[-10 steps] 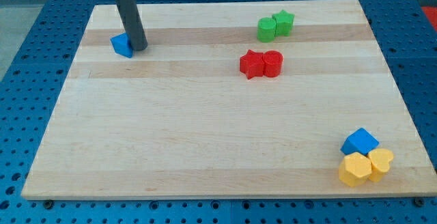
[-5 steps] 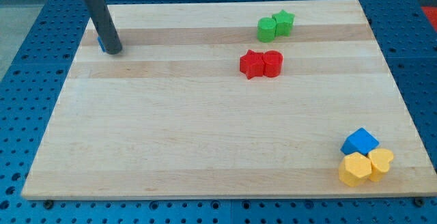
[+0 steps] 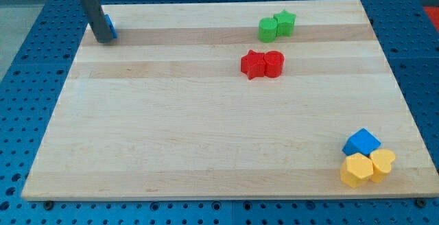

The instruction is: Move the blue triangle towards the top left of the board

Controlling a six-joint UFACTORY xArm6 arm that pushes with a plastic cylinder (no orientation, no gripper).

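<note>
The blue triangle [image 3: 110,27] lies near the top left corner of the wooden board [image 3: 206,129]. Only its right edge shows, because my dark rod stands in front of it. My tip [image 3: 104,40] rests on the board just left of and below the triangle, touching it or very close.
A green cylinder [image 3: 267,29] and a green star [image 3: 285,22] sit together at the top right. A red star [image 3: 253,64] and a red cylinder [image 3: 274,64] sit below them. A blue cube [image 3: 361,143], a yellow hexagon [image 3: 357,169] and a yellow heart [image 3: 383,162] cluster at the bottom right.
My tip has slid to the left and up the board, pushing the blue triangle with it towards the top left corner. The other blocks have not moved.
</note>
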